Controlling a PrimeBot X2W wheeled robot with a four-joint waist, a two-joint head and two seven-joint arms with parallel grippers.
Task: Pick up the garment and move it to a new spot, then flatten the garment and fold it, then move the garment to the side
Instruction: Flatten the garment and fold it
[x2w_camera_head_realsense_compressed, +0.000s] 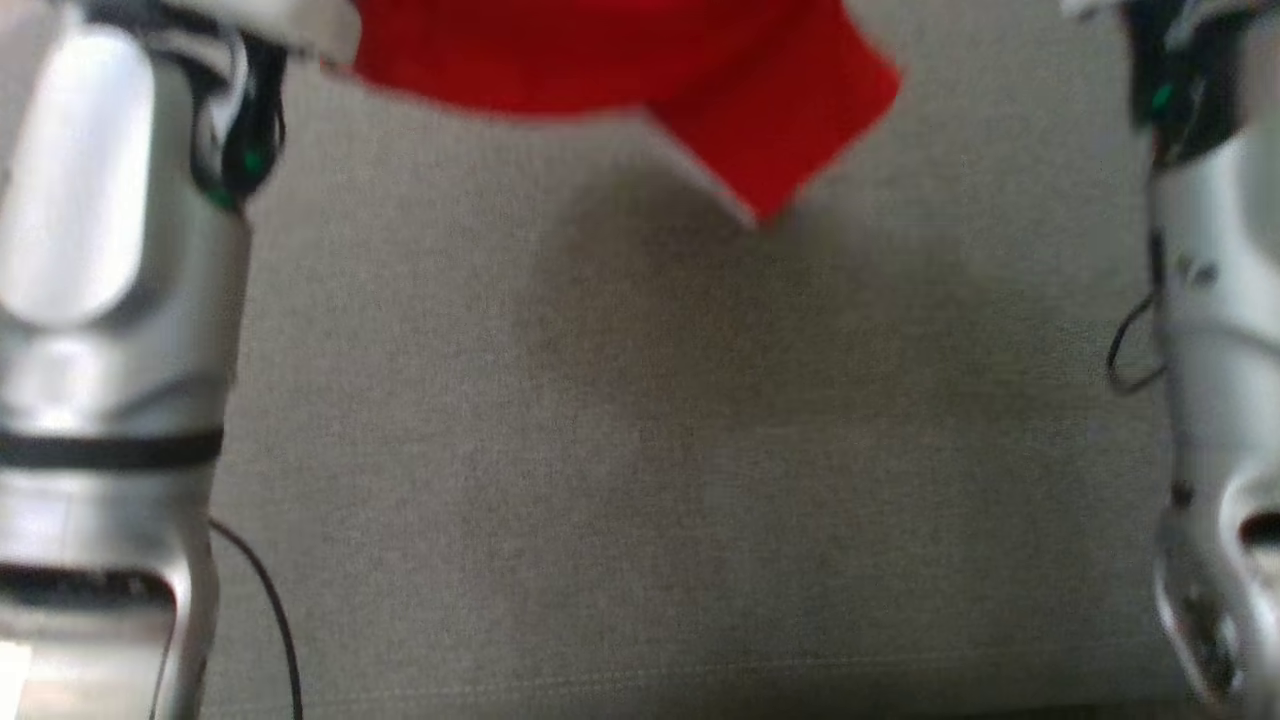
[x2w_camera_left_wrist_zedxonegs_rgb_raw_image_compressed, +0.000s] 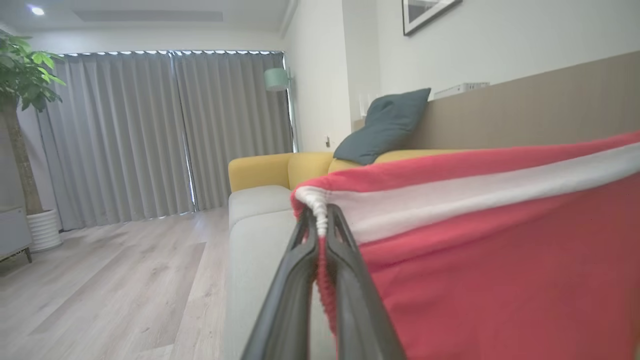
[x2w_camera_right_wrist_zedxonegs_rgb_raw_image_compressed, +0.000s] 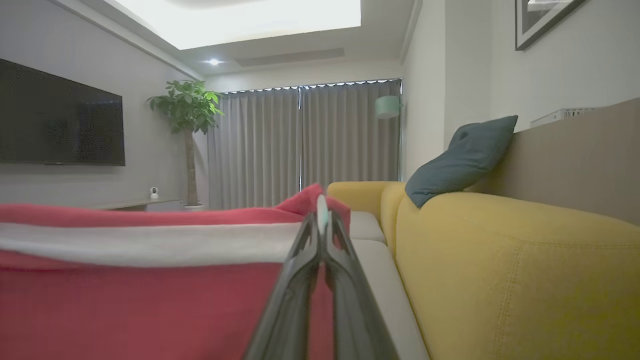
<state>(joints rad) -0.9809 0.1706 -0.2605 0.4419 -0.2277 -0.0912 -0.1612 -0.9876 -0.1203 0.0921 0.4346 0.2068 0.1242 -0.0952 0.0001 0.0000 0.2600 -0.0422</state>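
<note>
With my left and right jaws each clamped on just the edge of the red garment (x2w_camera_left_wrist_zedxonegs_rgb_raw_image_compressed: 500, 280), overstretching could tug it free onto the sofa seat (x2w_camera_head_realsense_compressed: 640, 450).

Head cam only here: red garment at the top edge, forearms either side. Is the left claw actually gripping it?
Observer: Yes, the left claw is shut on the garment, pinching the end of its white band.
Operator: And the right one?
Observer: The right claw is shut on the other end of that band, with the cloth stretched away to its left in the right wrist view.
Operator: What's behind the garment?
Observer: A yellow sofa back with a teal cushion leaning on top of it.
</note>
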